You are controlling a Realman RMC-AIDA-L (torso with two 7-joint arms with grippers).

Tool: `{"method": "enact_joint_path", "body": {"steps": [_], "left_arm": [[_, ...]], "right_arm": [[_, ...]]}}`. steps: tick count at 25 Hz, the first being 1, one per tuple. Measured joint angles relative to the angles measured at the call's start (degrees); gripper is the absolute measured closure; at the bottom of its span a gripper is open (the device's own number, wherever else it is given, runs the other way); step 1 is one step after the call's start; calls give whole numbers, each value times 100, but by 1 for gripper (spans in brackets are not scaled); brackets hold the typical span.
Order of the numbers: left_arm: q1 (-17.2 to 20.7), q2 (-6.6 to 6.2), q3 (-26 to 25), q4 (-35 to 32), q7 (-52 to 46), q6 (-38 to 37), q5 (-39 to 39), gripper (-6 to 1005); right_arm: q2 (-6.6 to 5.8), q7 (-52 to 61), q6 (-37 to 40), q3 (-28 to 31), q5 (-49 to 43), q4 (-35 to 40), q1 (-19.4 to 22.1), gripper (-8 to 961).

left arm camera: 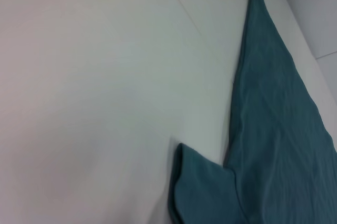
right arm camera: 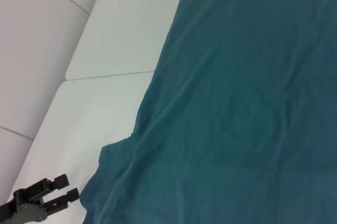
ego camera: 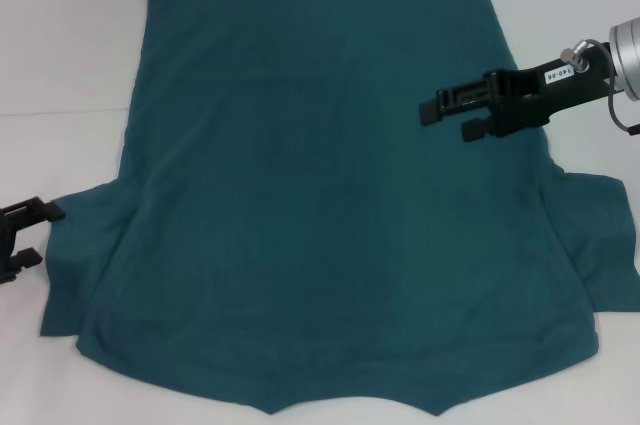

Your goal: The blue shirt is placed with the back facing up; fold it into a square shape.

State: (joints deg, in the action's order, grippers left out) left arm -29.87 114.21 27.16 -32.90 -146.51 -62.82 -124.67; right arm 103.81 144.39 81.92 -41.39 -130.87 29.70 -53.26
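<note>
The blue shirt (ego camera: pixel 320 195) lies spread flat on the white table (ego camera: pixel 60 65), plain side up, hem at the far edge and both short sleeves out to the sides. No lettering shows on it. My right gripper (ego camera: pixel 448 119) is open and empty, hovering over the shirt's right side, fingers pointing left. My left gripper (ego camera: pixel 36 235) is open and empty at the table's left edge, just beside the left sleeve (ego camera: pixel 80 265). The left wrist view shows the shirt's edge (left arm camera: pixel 279 129) and sleeve tip (left arm camera: pixel 197 182). The right wrist view shows the shirt (right arm camera: pixel 237 103) and the left gripper (right arm camera: pixel 60 192) far off.
The table is made of white panels with a seam (ego camera: pixel 60 113) running under the shirt. The right sleeve (ego camera: pixel 600 235) reaches the right edge of the head view. Bare table lies left of the shirt and beyond the hem.
</note>
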Motion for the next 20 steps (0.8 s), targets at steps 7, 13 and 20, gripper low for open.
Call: {"method": "enact_joint_path", "body": {"steps": [7, 13, 20], "left_arm": [[-7, 5, 163, 157, 27, 144, -9, 204], [-64, 5, 356, 192, 37, 214, -14, 237], [-108, 30, 511, 164, 81, 95, 32, 284]], "right_arm": [[-2, 1, -18, 0, 0, 0, 15, 9], [-1, 1, -27, 0, 0, 0, 21, 9], [7, 1, -37, 0, 14, 0, 32, 9]]}}
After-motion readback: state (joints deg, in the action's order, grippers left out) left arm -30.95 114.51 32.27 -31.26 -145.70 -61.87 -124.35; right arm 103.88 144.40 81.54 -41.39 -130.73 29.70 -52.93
